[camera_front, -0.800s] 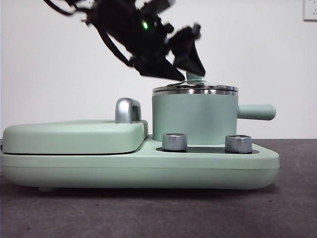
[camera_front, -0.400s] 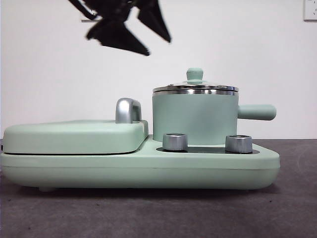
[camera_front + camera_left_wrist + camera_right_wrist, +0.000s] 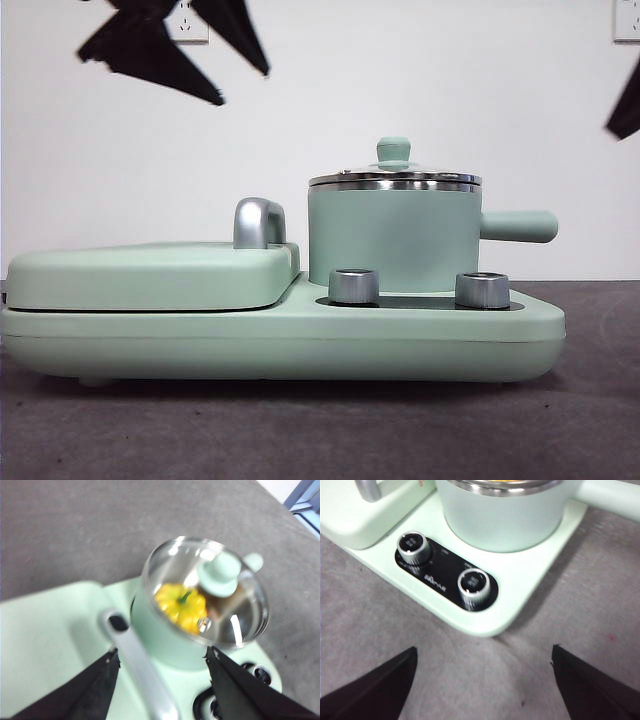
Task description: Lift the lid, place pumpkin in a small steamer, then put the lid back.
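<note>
The mint-green small steamer [image 3: 393, 238] stands on the appliance's right half, its straight handle pointing right. The glass lid [image 3: 393, 180] with its mint knob [image 3: 393, 150] rests on the steamer's rim. Through the glass, in the left wrist view, the yellow pumpkin [image 3: 181, 605] lies inside the pot under the lid [image 3: 235, 615]. My left gripper [image 3: 244, 88] hangs open, high up and to the left of the pot, holding nothing; its jaws frame the cover's chrome handle. My right gripper [image 3: 483, 650] is open over the table in front of the steamer [image 3: 500, 520], showing as a black tip [image 3: 625, 100].
The wide appliance base [image 3: 300, 340] carries a flat rectangular cover [image 3: 150, 275] with a chrome handle [image 3: 257, 222] on the left. Two steel knobs [image 3: 352, 285] [image 3: 481, 289] sit in front of the pot. Dark grey table surface surrounds it.
My left gripper has let go of the lid knob and risen up and to the left, away from the pot. A black tip of the right arm has come in at the right edge.
</note>
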Controlling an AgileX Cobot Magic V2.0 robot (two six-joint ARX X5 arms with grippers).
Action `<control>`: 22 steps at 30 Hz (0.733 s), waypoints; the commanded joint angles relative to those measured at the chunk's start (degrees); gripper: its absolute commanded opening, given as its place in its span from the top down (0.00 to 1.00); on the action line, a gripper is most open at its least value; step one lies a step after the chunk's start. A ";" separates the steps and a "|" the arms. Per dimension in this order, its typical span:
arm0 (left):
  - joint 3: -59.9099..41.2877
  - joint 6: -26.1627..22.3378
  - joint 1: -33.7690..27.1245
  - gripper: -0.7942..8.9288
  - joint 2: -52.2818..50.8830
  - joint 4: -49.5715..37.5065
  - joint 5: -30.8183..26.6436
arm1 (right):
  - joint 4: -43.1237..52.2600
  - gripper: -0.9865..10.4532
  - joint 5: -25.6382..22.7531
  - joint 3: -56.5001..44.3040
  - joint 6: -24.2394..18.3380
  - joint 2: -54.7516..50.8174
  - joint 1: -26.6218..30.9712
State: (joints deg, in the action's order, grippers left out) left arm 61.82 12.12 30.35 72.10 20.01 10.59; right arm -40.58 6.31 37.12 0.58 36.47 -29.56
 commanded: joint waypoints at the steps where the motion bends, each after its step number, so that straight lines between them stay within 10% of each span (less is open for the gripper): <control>1: -2.43 0.44 -0.70 0.62 -2.21 0.13 -0.09 | 3.19 0.55 1.40 0.33 0.90 2.60 -0.31; 22: -16.94 1.88 -5.01 0.63 -21.18 7.67 -0.11 | 15.04 0.55 4.48 3.74 0.96 16.48 -0.31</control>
State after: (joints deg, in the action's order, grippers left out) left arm 44.69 13.78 25.23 50.52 28.10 10.46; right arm -26.09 10.57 39.83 0.93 52.38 -29.56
